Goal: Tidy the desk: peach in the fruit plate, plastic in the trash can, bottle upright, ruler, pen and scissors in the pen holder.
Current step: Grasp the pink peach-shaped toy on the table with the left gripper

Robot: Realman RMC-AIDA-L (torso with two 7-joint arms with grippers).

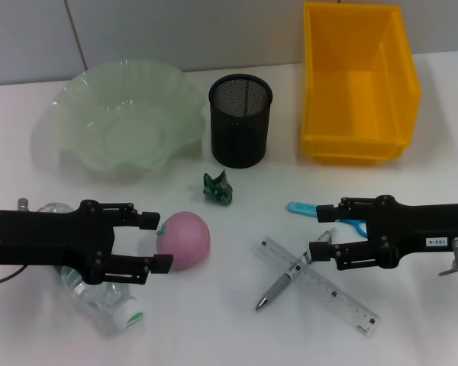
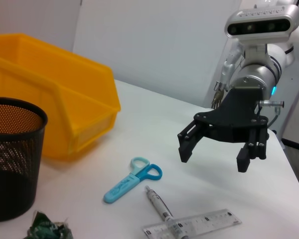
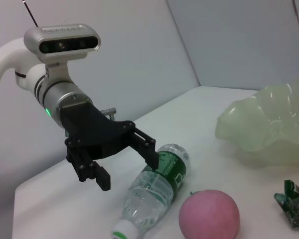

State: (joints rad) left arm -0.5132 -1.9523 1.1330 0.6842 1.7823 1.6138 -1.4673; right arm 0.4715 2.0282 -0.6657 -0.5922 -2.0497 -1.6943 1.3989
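A pink peach lies on the white desk just beside my open left gripper, whose fingers hover short of it to the left. A clear plastic bottle lies on its side under the left arm. Crumpled green plastic sits in front of the black mesh pen holder. My open right gripper hovers over the blue scissors, near the clear ruler and the pen lying across it. The green glass fruit plate stands at the back left.
A yellow bin stands at the back right. The left wrist view shows the right gripper, scissors, pen and ruler. The right wrist view shows the left gripper, bottle and peach.
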